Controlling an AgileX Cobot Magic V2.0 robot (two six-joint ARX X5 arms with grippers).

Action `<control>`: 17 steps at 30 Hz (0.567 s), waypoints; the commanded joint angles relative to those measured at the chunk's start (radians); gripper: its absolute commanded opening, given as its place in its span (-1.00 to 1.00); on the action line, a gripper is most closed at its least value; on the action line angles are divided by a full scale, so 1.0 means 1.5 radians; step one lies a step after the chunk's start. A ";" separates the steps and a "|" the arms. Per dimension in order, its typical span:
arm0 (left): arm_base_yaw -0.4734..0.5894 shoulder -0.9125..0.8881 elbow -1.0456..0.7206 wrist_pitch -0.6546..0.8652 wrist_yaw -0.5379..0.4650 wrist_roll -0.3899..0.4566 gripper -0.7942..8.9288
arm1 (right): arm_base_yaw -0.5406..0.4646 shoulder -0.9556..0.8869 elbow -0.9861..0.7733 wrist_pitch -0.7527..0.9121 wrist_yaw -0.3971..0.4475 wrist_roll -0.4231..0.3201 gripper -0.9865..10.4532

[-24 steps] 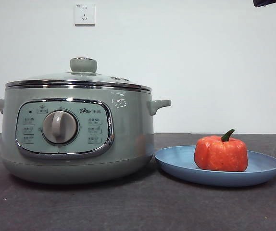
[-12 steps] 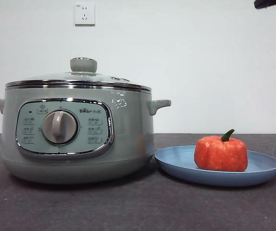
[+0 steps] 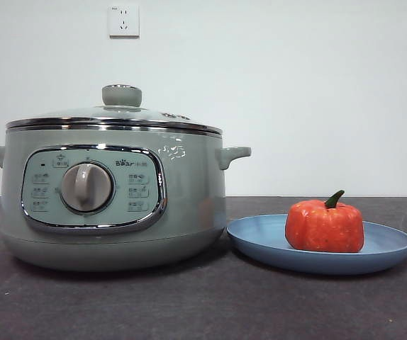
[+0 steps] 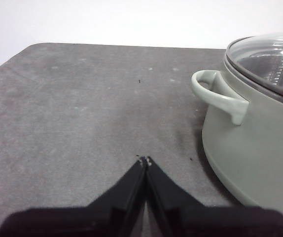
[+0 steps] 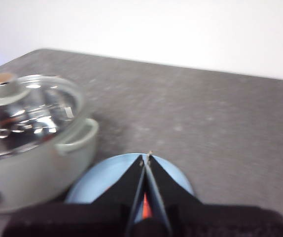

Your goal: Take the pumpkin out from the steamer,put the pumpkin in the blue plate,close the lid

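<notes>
Steamer (image 3: 111, 205) is sitting at the left of the dark grey desk (image 3: 203, 304), control panel and round knob facing the front camera. The lid (image 3: 115, 117) is resting on it, chrome rim seated flat on the pot's rim, pale green knob pointing up at 12 o'clock. One side handle is jutting out at 9 o'clock, the other at 3 o'clock toward the plate.

Just beside the steamer, at its 3 o'clock, the blue plate (image 3: 320, 248) is lying flat on the desk; whether its near edge is touching the pot's base cannot be told. The pumpkin (image 3: 324, 225) is sitting upright on the plate, a little right of the plate's middle, green stem curving up toward 1 o'clock.

Two wall sockets (image 3: 124, 21) are showing on the white wall behind, one above the steamer, one at the far right top corner.

No arm is showing in the front view.

Left wrist view: the left pincer (image 4: 145, 160) is hanging above bare desk with its two black jaws pressed together at the tips, gripping nothing. The steamer's side handle and glass lid are lying off to one side of it, well apart from the tips.

Right wrist view, somewhat blurred: the right pincer (image 5: 145, 159) is hovering over the blue plate, jaws together at the tips and empty. A sliver of orange pumpkin is peeking between the jaw bases. The lidded steamer is sitting beside the plate.
</notes>
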 commanded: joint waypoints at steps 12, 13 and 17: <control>0.002 -0.002 -0.008 -0.004 0.006 -0.005 -0.84 | -0.095 -0.202 -0.309 0.126 -0.004 0.061 -0.86; 0.002 -0.002 -0.008 -0.004 0.006 -0.005 -0.84 | -0.095 -0.213 -0.323 0.125 -0.004 0.068 -0.86; 0.002 -0.002 -0.008 -0.004 0.006 -0.005 -0.84 | -0.095 -0.245 -0.354 0.125 -0.004 0.079 -0.86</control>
